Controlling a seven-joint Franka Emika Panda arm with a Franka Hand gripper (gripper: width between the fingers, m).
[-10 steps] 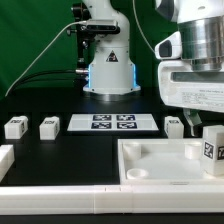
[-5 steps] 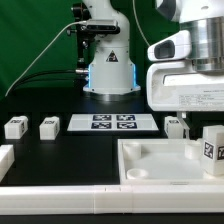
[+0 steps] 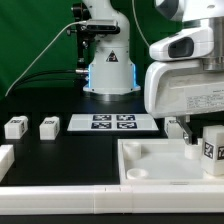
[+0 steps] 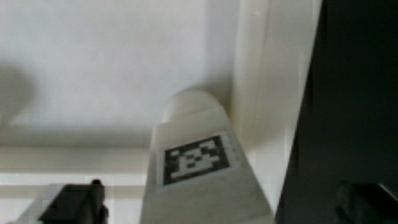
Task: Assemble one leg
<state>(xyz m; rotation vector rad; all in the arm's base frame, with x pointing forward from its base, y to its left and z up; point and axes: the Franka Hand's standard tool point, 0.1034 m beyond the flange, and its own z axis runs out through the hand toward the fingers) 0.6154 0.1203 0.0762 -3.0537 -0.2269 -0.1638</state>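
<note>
A leg stands upright on the large white square piece, near its edge at the exterior view's right, tag facing the camera. My gripper's hand hangs just above and behind it. In the wrist view the leg rises between my two dark fingertips, with a gap on each side. The gripper is open and holds nothing. Two more legs lie on the black table at the exterior view's left. Another leg is partly hidden behind the hand.
The marker board lies flat in front of the robot base. Another white part pokes in at the exterior view's left edge. The square piece has round corner recesses and a raised rim.
The hand has shifted toward the exterior view's left and now covers more of the leg behind it. The legs and the square piece have not moved.
</note>
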